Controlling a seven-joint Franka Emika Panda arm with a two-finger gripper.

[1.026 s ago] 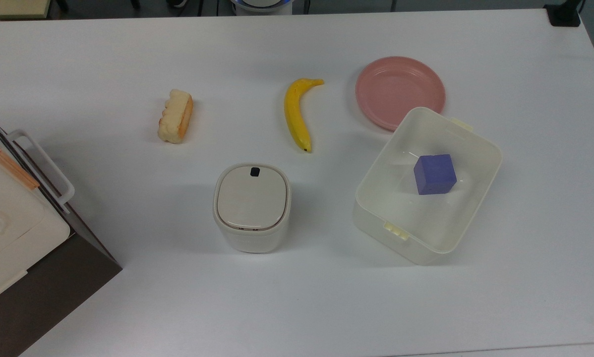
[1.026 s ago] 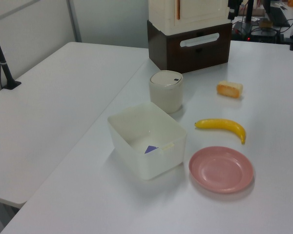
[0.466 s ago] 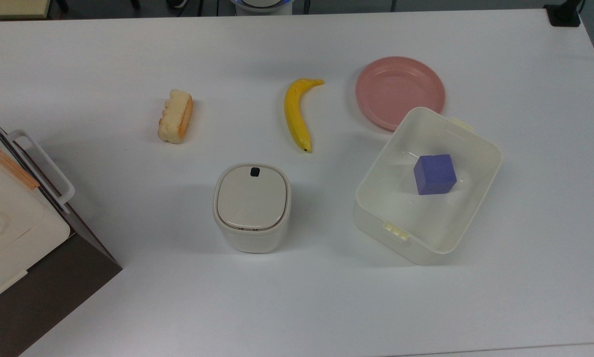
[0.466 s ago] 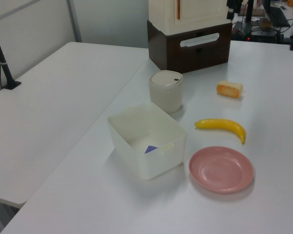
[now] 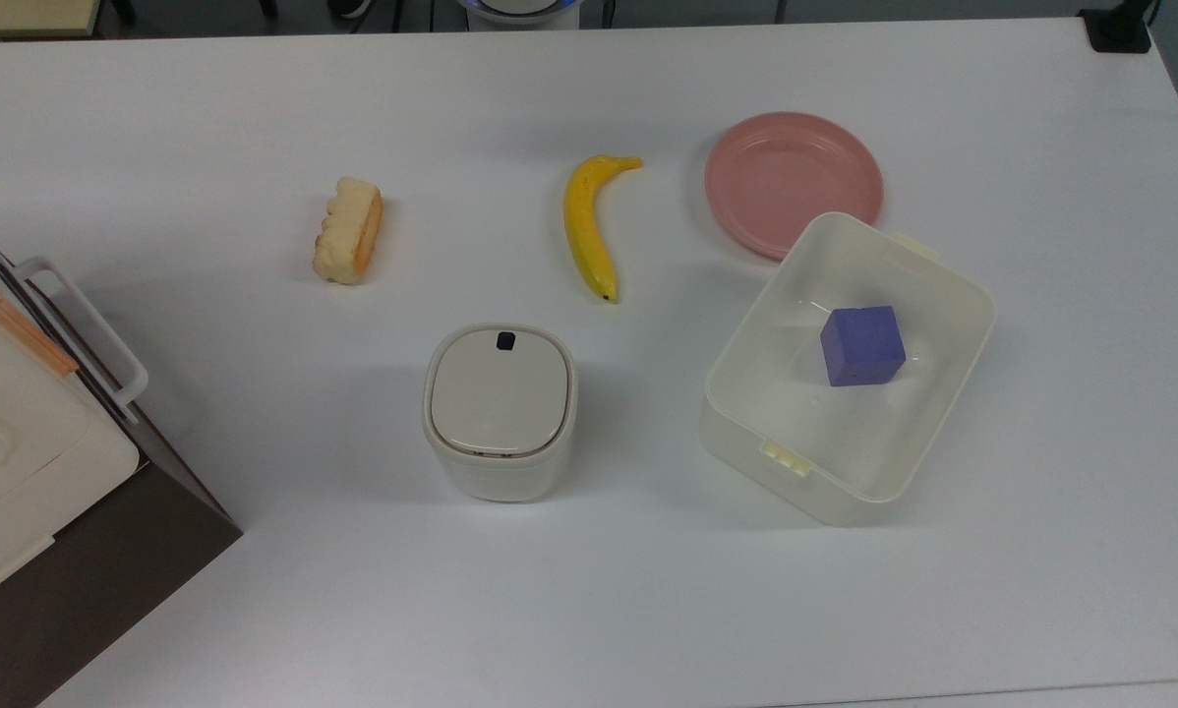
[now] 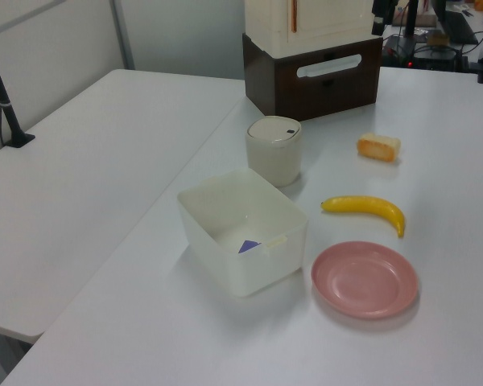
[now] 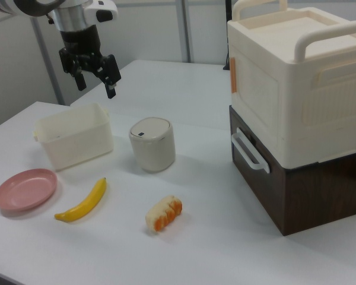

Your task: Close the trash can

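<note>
Nothing moved since earlier; trash can (image 5: pixel 500 411) lid flat, gripper (image 7: pixel 95 79) spread, aloft.

In the right view's upper left, the gripper (image 7: pixel 95 82) hangs from its arm, fingers spread apart, pointing down.

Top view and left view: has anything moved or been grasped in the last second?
Nothing visibly changed. The trash can sits with its lid flat down, and the banana, bread piece, pink plate and tub holding the purple cube lie where they were.
</note>
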